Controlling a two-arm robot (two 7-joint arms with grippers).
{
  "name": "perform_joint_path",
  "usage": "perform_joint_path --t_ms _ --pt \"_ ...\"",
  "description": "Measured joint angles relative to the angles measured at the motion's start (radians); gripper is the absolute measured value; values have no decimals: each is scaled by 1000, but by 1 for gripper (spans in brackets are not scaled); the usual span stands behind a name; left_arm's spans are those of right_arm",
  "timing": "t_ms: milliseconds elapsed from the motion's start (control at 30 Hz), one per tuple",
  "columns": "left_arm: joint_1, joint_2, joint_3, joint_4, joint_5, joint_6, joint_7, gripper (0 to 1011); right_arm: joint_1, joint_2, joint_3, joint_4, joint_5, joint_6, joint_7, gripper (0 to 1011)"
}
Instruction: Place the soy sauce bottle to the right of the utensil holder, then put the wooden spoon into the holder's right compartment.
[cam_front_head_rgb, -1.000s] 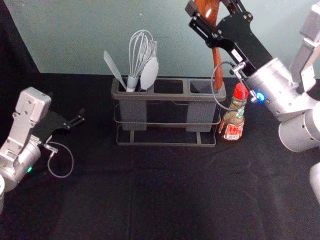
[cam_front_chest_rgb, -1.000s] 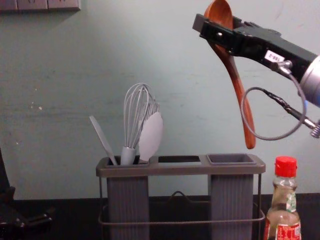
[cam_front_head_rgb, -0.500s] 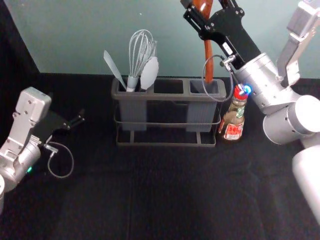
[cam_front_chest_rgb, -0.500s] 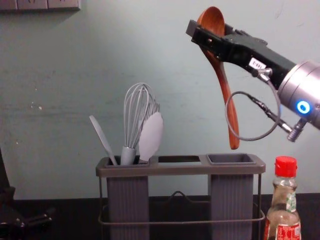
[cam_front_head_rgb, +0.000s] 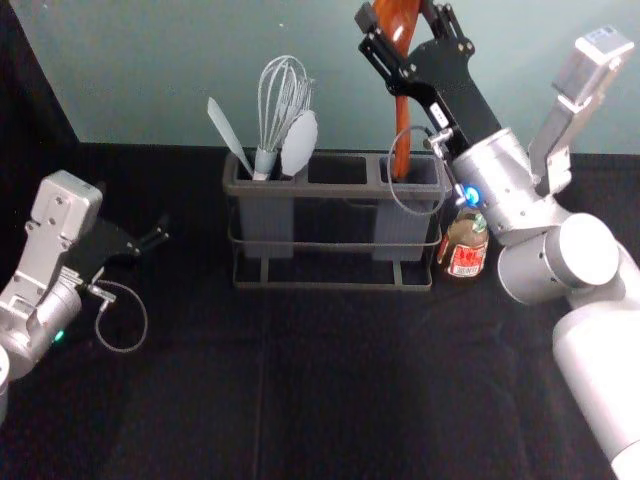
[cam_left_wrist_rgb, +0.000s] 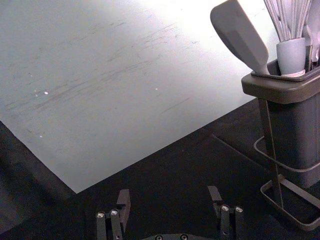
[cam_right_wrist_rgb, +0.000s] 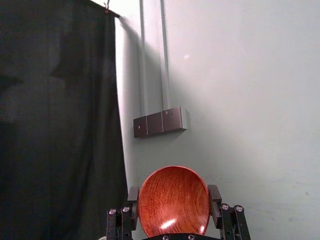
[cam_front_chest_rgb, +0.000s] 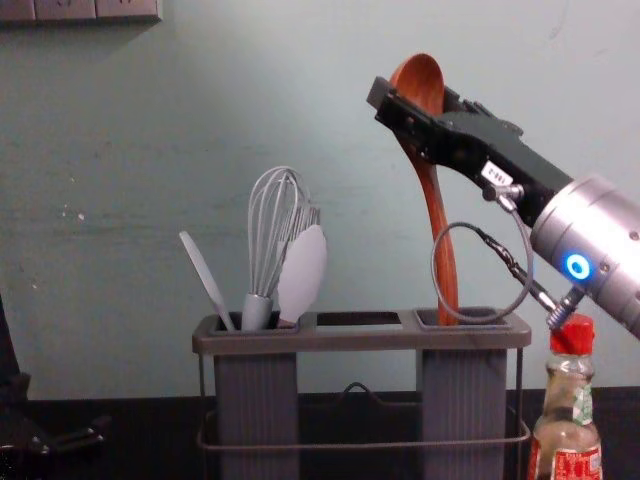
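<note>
My right gripper (cam_front_head_rgb: 412, 32) is above the utensil holder's right end, shut on the wooden spoon (cam_front_head_rgb: 402, 130). The right wrist view has the spoon's bowl (cam_right_wrist_rgb: 173, 202) pinched between that gripper's (cam_right_wrist_rgb: 173, 200) fingertips. In the chest view the spoon (cam_front_chest_rgb: 436, 220) hangs handle down, its lower tip at the mouth of the right compartment (cam_front_chest_rgb: 493, 316) of the holder (cam_front_chest_rgb: 360, 340). The soy sauce bottle (cam_front_head_rgb: 465, 247) stands upright just right of the holder, its red cap (cam_front_chest_rgb: 572, 335) partly behind the right arm. My left gripper (cam_front_head_rgb: 158, 237) is parked at the left, open in its wrist view (cam_left_wrist_rgb: 170, 197).
A whisk (cam_front_chest_rgb: 275, 230), a pale spoon-shaped utensil (cam_front_chest_rgb: 302, 272) and a thin spatula (cam_front_chest_rgb: 207, 280) stand in the holder's left compartment. The middle opening (cam_front_head_rgb: 337, 172) lies between the two cups. A wall rises behind the black-covered table (cam_front_head_rgb: 300, 390).
My right gripper has moved left and then down with the spoon, bringing the handle's tip from above the holder to its right compartment. The left arm, holder and bottle have stayed put.
</note>
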Motion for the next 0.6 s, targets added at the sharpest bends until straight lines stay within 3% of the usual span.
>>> perform_joint_path --t_ms 600 --pt "0 0 0 0 0 0 0 1011 -44 -6 18 31 6 -42 29 838"
